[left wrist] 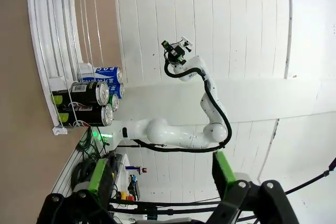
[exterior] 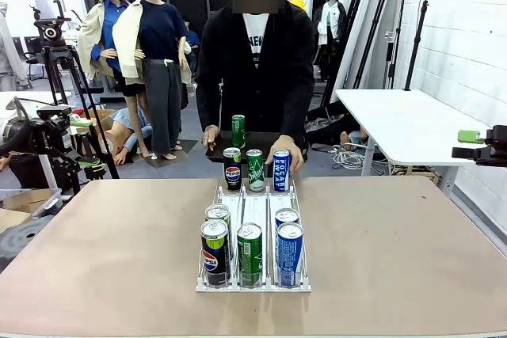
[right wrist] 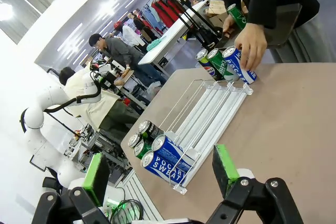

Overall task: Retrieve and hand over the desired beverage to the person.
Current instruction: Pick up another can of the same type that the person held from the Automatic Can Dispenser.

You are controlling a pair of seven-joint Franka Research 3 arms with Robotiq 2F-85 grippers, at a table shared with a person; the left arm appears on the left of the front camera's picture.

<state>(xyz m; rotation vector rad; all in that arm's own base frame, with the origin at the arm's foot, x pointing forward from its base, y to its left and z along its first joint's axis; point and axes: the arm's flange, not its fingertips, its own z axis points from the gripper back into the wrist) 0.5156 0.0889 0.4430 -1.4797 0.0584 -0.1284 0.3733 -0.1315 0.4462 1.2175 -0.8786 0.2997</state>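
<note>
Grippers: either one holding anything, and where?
Neither: left gripper and right gripper are open, empty. The person's hand grips the far blue can by its side.

Rack (exterior: 255, 203) on table (exterior: 396, 251); cans (exterior: 249, 255) at both ends; person (exterior: 255, 69) behind.

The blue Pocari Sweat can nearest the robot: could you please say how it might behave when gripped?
The blue can looks smooth and round, so it may slip or, if tipped, roll. It stands upright in the rack's narrow lane, probably steady until lifted.

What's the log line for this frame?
left gripper open | right gripper open | person's hand on far blue can | rack stocked
</note>
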